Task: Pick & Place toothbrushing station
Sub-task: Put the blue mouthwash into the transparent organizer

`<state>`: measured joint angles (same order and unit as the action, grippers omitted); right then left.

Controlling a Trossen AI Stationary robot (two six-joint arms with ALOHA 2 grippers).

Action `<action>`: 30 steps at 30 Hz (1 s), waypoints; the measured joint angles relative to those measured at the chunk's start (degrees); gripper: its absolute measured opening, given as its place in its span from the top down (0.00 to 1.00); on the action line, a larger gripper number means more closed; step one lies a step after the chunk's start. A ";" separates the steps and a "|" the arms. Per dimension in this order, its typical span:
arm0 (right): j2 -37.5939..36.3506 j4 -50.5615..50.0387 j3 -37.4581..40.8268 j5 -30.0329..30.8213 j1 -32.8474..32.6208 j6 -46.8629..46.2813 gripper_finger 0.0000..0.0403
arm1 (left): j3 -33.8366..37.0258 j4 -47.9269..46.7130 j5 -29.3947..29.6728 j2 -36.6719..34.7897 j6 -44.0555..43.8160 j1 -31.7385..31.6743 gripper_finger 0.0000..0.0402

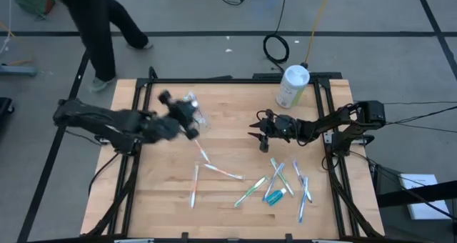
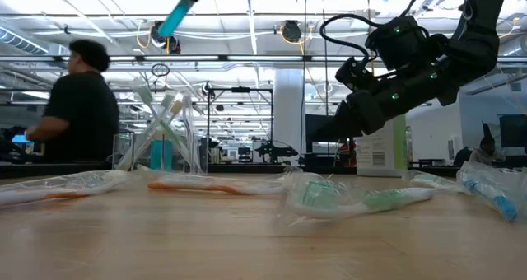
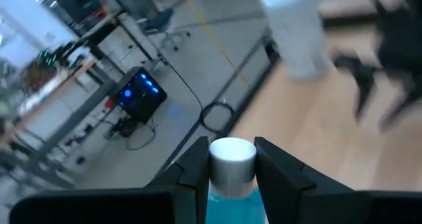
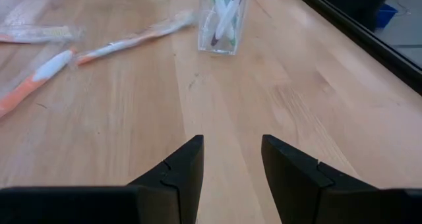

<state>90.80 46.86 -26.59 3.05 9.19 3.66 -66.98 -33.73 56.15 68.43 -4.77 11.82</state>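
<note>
The left gripper (image 3: 231, 174) pinches a blue toothpaste tube (image 3: 232, 168) by its white cap, above the clear cup (image 1: 196, 116) of toothbrushes standing near the tabletop's (image 1: 235, 132) far left corner. The right gripper (image 4: 232, 165), fingers spread and empty, hovers mid-tabletop, while wrapped toothbrushes (image 1: 250, 189) lie toward the near edge.

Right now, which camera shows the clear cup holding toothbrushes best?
The right wrist view: the clear cup stands unobstructed with brushes inside. The low view shows it against background clutter, the high view half hidden by the left arm; the left wrist view misses it.
</note>
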 joint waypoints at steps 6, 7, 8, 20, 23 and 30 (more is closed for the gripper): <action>0.00 0.12 0.00 0.04 -0.31 0.00 0.64 | 8.41 5.73 -0.42 -10.78 -4.03 -6.29 0.76; 0.00 0.14 0.00 0.06 -0.31 0.00 0.64 | 11.40 8.30 -0.64 -12.24 -3.96 -7.47 0.76; 0.00 0.14 0.00 0.08 -0.31 -0.02 0.64 | 14.56 11.63 -1.04 -13.55 -3.94 -8.74 0.76; 0.00 0.44 0.00 0.08 -0.31 -0.01 0.64 | 49.60 64.15 -12.28 -12.73 -5.87 -20.35 0.76; 0.00 0.42 0.00 0.08 -0.31 -0.01 0.64 | 53.17 69.13 -14.40 -10.91 -7.52 -21.57 0.76; 0.00 0.42 0.00 0.08 -0.31 -0.02 0.64 | 55.78 69.94 -14.06 -7.58 -10.77 -23.57 0.76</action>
<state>90.80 47.28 -26.59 3.14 8.88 3.64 -11.20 36.21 42.09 60.85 -15.54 -11.75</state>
